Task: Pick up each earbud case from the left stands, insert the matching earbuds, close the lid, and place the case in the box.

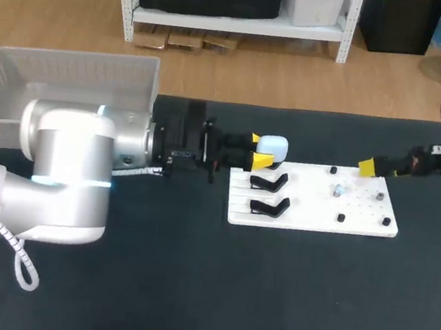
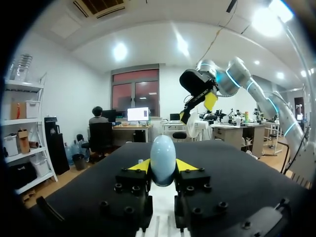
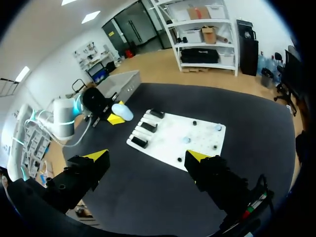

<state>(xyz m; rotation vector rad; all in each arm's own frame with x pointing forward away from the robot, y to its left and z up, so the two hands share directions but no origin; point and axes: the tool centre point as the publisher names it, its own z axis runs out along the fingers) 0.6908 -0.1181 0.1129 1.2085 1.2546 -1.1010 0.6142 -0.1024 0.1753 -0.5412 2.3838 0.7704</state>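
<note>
Left wrist view best shows hand (image 2: 163, 167) clasping case (image 2: 162, 148).

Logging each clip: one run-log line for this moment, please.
left gripper: shut on earbud case | right gripper: open, by white board

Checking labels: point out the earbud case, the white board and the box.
earbud case (image 2: 163, 159): left wrist view, its rounded front.
white board (image 1: 313, 204): head view, bare middle.
box (image 1: 68, 76): head view, far wall.
</note>
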